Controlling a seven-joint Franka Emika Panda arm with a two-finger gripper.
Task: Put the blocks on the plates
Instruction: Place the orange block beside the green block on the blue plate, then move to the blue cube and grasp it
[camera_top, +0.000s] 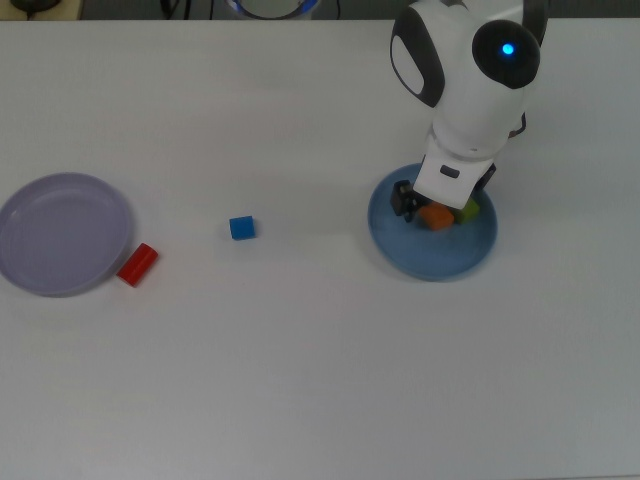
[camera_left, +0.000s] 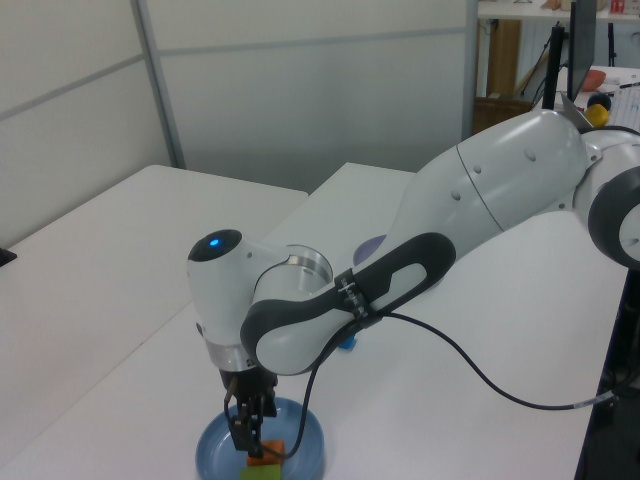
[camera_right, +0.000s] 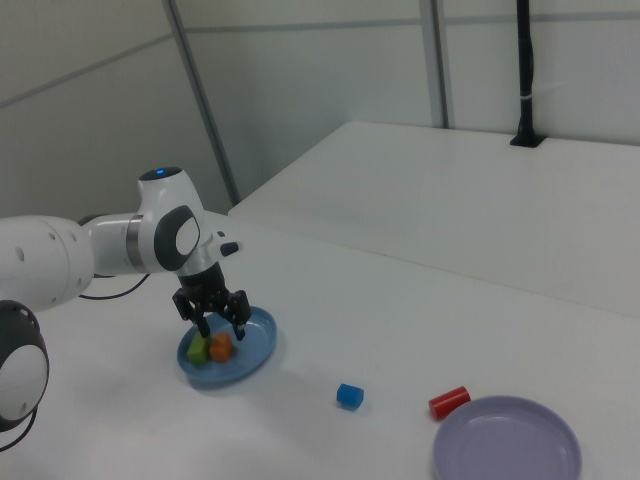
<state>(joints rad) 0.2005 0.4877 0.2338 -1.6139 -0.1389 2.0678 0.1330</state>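
The gripper (camera_right: 212, 318) stands with its fingers spread wide and holding nothing, low over the blue plate (camera_top: 445, 260), with the orange block (camera_right: 221, 346) lying on the plate just below it and the green block (camera_right: 199, 349) touching that one. Risk, as judged: the fingertips sit close around the orange block, so any sideways shift before lifting could drag it, knock the green block, or tip the plate's rim. The blue cube (camera_top: 241, 228) lies on open table (camera_top: 320, 380) between the plates; the red block (camera_top: 136, 264) rests against the lavender plate (camera_top: 60, 232) near the top view's left edge, and could roll if nudged. Room for moving is generous: the table's middle and near edge are bare in the top view.
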